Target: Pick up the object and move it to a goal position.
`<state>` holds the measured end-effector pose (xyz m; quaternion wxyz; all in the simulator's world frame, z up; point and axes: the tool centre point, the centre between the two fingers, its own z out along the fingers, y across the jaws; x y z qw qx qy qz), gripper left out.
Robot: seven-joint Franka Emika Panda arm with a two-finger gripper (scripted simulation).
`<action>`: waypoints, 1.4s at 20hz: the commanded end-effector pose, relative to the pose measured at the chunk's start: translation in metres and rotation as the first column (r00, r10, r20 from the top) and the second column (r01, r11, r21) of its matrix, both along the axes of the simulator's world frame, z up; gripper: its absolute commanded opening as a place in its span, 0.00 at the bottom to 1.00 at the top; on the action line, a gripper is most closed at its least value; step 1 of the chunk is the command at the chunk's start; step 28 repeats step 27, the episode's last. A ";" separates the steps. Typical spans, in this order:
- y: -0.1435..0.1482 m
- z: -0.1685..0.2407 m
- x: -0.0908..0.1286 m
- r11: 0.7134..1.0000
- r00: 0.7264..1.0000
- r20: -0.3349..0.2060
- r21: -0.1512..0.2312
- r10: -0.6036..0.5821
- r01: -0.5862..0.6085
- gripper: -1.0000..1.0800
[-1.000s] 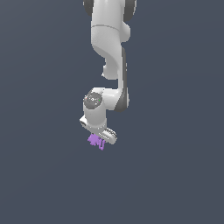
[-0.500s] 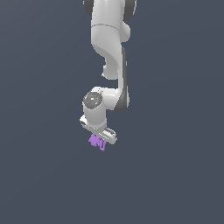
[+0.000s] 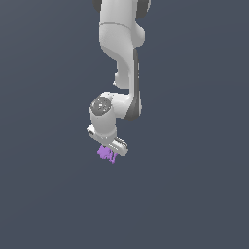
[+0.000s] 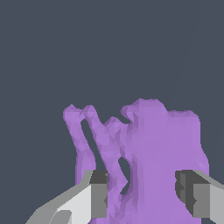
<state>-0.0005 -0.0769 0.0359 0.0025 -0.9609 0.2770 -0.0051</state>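
The object (image 3: 106,154) is a small light-purple lumpy piece with jagged edges and curved ridges. In the exterior view it hangs under my white gripper (image 3: 112,154), at the picture's middle. In the wrist view the object (image 4: 148,144) fills the space between my two fingers (image 4: 98,194), and both pads press against its sides. My gripper (image 4: 142,194) is shut on the object. The arm reaches down from the top of the exterior view. No goal marker shows in either view.
A plain dark grey-blue surface (image 3: 194,194) surrounds the arm on all sides. No other objects, containers or edges show.
The gripper and the held object have shifted very slightly; the rest of the arm has also shifted a little up and to the left in the picture.
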 end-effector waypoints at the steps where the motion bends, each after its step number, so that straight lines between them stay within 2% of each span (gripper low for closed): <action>1: -0.005 0.004 -0.009 1.000 1.000 0.000 0.000 0.000 0.000 0.00; 17: -0.051 0.045 -0.104 1.000 1.000 -0.008 0.000 0.001 -0.001 0.00; 23: -0.062 0.053 -0.123 1.000 1.000 -0.010 -0.001 0.001 -0.001 0.00; 28: -0.064 0.055 -0.127 1.000 1.000 -0.011 -0.001 0.001 -0.001 0.00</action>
